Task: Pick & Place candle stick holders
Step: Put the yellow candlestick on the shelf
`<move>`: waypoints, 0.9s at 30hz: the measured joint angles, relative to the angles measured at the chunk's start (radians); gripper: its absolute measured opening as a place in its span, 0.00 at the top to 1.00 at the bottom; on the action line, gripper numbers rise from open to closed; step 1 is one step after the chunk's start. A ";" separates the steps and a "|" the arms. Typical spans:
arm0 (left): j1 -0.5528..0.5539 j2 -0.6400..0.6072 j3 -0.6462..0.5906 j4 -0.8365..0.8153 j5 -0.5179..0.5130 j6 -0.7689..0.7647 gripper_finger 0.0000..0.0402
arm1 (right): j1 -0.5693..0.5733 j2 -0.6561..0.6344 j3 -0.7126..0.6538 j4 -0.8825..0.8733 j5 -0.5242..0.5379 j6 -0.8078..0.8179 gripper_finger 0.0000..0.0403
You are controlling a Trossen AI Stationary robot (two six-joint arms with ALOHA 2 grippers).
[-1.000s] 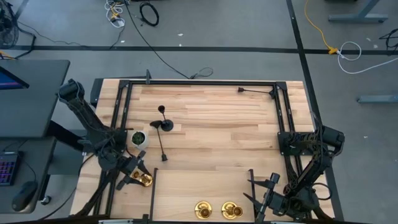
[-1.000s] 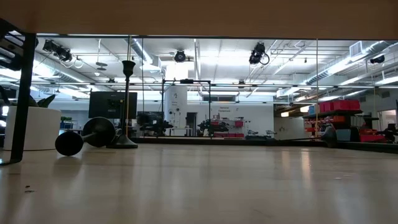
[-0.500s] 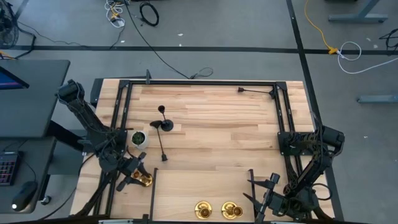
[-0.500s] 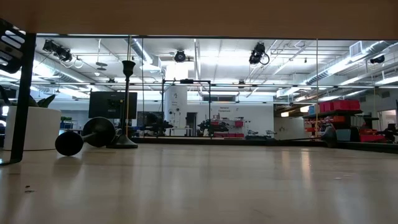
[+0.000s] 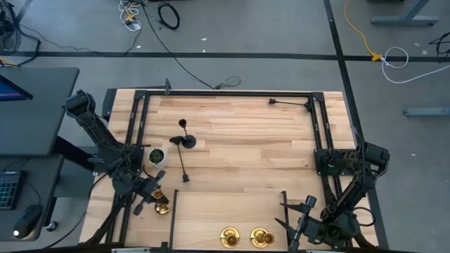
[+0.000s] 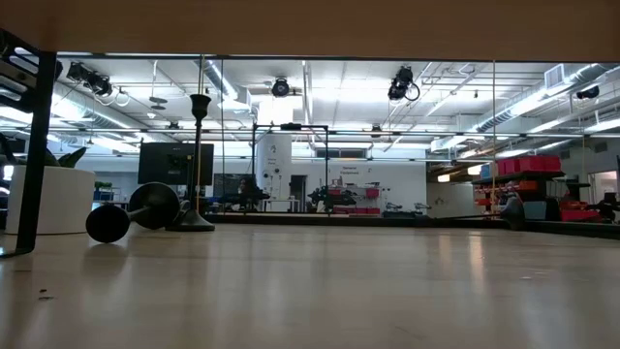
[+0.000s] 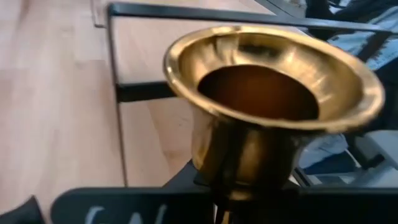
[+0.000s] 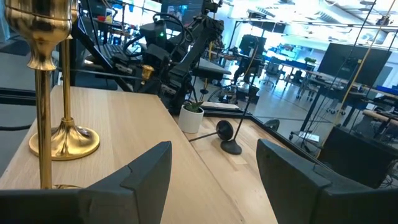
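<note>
Left gripper (image 5: 152,202) sits at the near-left corner of the wooden table (image 5: 239,133) in the high view, its jaws closed on a brass candle stick holder (image 5: 161,206) that shows as a small shiny gold patch beside the black frame rail. Two more brass holders (image 5: 230,237) stand side by side at the near edge, round gold bases seen from above. A black holder (image 5: 186,140) stands mid-left, with a long thin black one (image 5: 183,165) lying on the wood just nearer, and another black one (image 5: 290,103) lying at the far right. A small white pot with a plant (image 5: 156,155) sits just beside the left arm. Right gripper (image 5: 298,229) rests at the near-right corner, fingers spread and empty.

From the low view, an upright matte black holder (image 6: 199,160) with a flared base stands at the left, a toppled black one (image 6: 131,213) lying in front of it, beside the white pot (image 6: 60,199).

Through the left wrist view, the gripped brass holder (image 7: 270,106) fills the picture: a polished gold flared cup with a dark hollow, narrowing towards the fingers.

Through the right wrist view, the right gripper's fingers (image 8: 149,171) stand wide apart; a tall brass holder (image 8: 53,93) with a slim stem and round base stands close by, and the left arm (image 8: 180,50) is far across.
</note>
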 joint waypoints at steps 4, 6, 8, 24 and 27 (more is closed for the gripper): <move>0.000 -0.004 0.000 0.003 -0.020 0.000 0.97 | 0.000 0.000 0.000 0.000 0.000 0.000 0.42; 0.000 -0.018 0.001 0.008 -0.019 0.000 0.97 | 0.000 0.000 0.000 0.000 0.000 0.000 0.42; 0.000 -0.037 0.011 0.001 -0.016 0.007 0.97 | 0.000 0.000 0.000 0.000 0.000 0.000 0.42; 0.000 -0.165 0.442 -0.534 -0.057 0.075 0.97 | 0.000 0.000 0.000 0.000 0.000 0.000 0.42; 0.000 -0.165 0.517 -0.571 -0.075 0.083 0.97 | 0.000 0.000 0.000 0.000 0.000 0.000 0.42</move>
